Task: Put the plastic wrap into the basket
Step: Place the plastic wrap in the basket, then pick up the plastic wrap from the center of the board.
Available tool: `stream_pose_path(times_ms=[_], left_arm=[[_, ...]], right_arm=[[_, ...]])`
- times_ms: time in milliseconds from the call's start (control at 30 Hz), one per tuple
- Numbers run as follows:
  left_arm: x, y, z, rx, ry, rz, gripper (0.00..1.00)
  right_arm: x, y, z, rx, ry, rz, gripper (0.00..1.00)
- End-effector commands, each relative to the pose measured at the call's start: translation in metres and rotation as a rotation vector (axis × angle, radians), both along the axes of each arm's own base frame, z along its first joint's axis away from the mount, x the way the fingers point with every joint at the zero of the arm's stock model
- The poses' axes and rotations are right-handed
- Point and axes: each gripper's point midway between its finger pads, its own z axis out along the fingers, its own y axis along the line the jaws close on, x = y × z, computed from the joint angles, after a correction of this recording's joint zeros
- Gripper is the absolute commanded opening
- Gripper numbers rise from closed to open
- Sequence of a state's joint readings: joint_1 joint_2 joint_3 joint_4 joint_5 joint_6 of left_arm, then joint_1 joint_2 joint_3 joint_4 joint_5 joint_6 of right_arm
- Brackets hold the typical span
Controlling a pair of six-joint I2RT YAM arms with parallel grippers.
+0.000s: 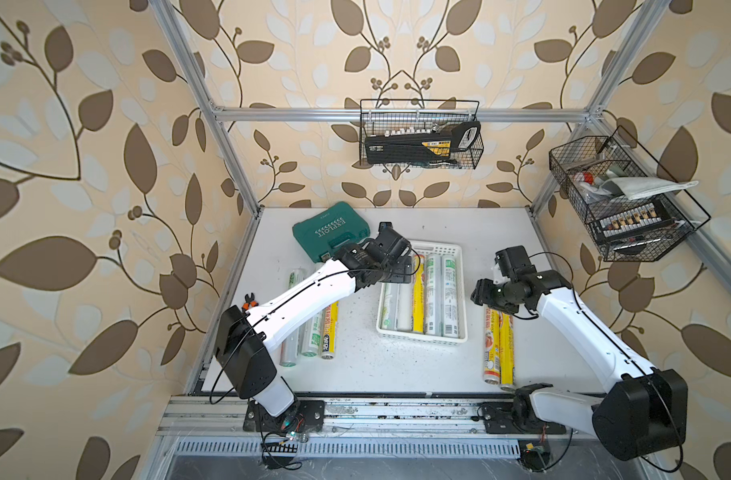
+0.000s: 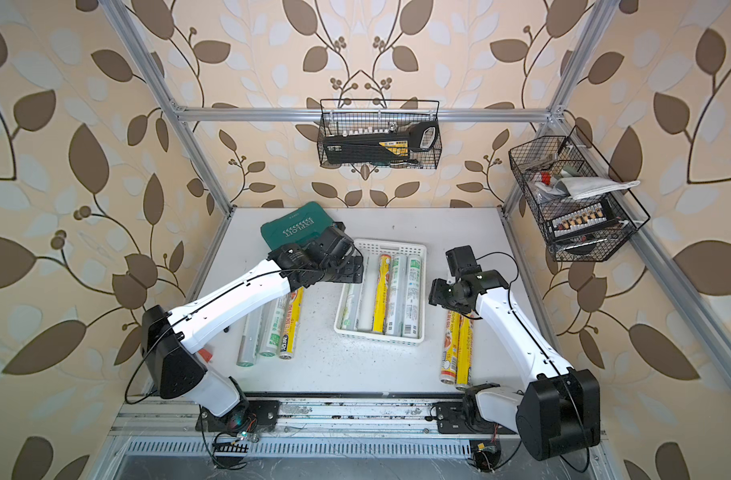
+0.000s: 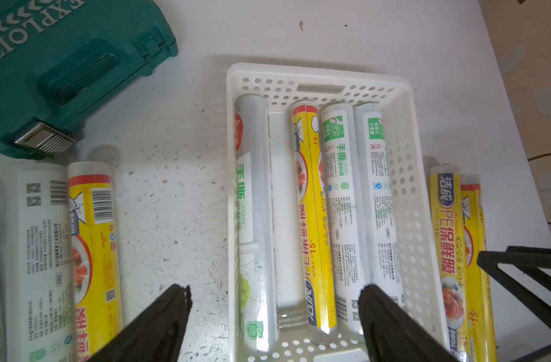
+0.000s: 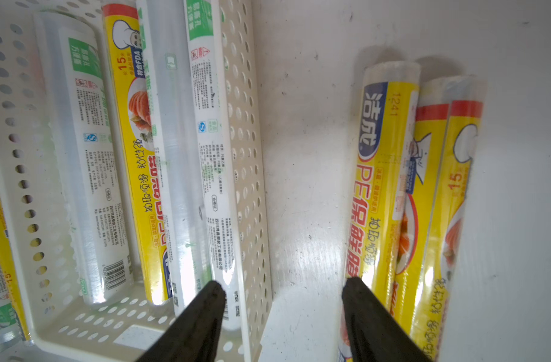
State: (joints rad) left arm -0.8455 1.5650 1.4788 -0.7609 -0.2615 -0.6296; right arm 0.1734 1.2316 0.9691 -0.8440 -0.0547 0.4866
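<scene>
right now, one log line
basket: four rolls inside | table: three rolls left, two rolls right | left fingers: open, empty | right fingers: open, empty

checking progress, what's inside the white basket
Four plastic wrap rolls lie lengthwise in the basket: three silvery-white, one yellow roll. In both top views the left arm covers its far left corner.

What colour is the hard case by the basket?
The case is teal green with white lettering; left wrist view.

White perforated plastic basket [image 1: 438,249], yellow food-picture wrap rolls [image 1: 417,299], silvery-white green-printed rolls [image 1: 450,299], teal plastic tool case [image 1: 330,228], beige brown-leaf wallpaper [image 1: 106,124].
</scene>
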Motion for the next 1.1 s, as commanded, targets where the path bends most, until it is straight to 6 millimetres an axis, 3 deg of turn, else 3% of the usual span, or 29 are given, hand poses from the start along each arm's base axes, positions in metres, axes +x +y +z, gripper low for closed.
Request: stream_pose_path(times_ms=[0,333,467,900,1067], left_arm=[[-0.008,0.020,0.013,0.017,-0.053,0.020,0.91],[-0.025,0.064,0.014,0.064,-0.118,0.083,0.99],[-0.029,0.073,0.012,0.072,-0.132,0.087,0.99],[-0.030,0.071,0.011,0.074,-0.124,0.073,0.99],[-0.029,0.069,0.008,0.082,-0.112,0.070,0.99]], right_arm=[[-0.010,-0.007,-0.003,-0.026,0.048,-0.041,0.64],[-0.041,-0.022,-0.038,-0.082,0.139,-0.121,0.66],[-0.050,-0.026,-0.053,-0.090,0.179,-0.157,0.66],[-0.056,-0.027,-0.087,-0.112,0.254,-0.159,0.65],[-0.052,-0.023,-0.091,-0.098,0.261,-0.133,0.62]])
